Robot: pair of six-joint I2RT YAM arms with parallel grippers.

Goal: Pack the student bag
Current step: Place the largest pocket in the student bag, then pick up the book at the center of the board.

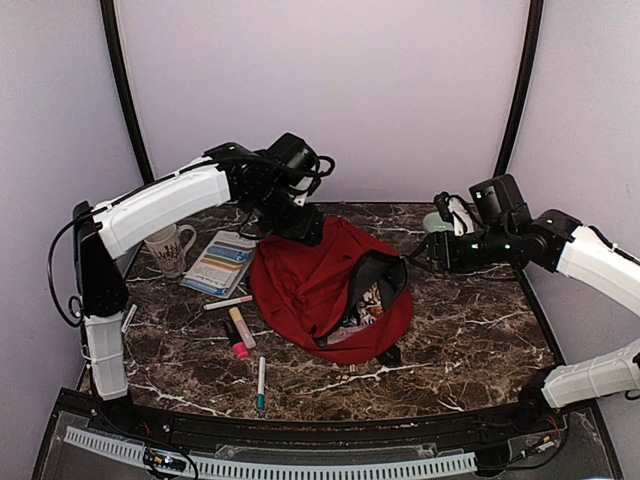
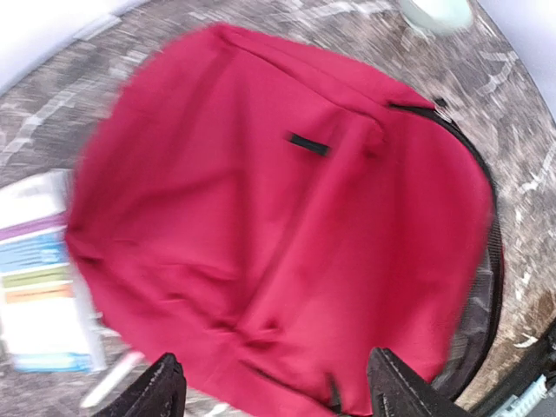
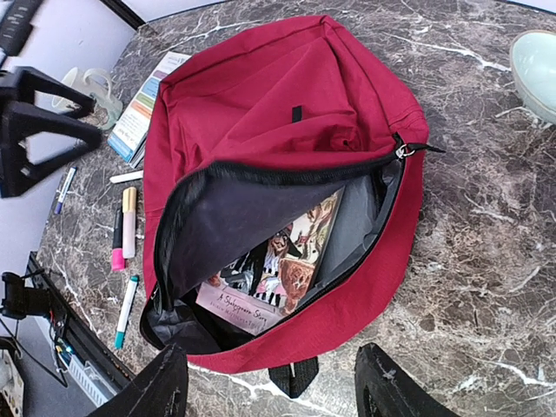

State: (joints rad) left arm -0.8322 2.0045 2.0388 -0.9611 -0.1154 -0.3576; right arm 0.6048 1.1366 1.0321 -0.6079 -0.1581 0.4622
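Red student bag (image 3: 261, 104) unzipped, book (image 3: 271, 271) half hidden inside, left wrist view blurred

A mug (image 1: 168, 248) stands just left of the booklet (image 1: 220, 263) on the marble table (image 1: 470, 340). Nearer than the booklet lie a white marker (image 1: 228, 302), a yellow highlighter (image 1: 242, 327), a pink marker (image 1: 235, 342) and a teal pen (image 1: 261, 384).

This was a robot test cell in a lab, not a lived-in room. Plain pale wall panels (image 1: 330, 90) closed the scene in from 9 through 12 to 3 o'clock, with curved black poles (image 1: 122, 90) at 11 and 1 o'clock. Two white-and-black machines, the left arm (image 1: 160, 205) based at 7 o'clock and the right arm (image 1: 600, 265) at 5, stood at a marble-patterned table (image 1: 470, 350). A slotted cable duct (image 1: 300, 467) and loose wiring (image 1: 160, 460) ran along the edge at 6 o'clock. The only everyday things were the student bag (image 1: 310, 280), a mug (image 1: 168, 248), a booklet, a bowl and markers (image 1: 242, 327) on the tabletop.
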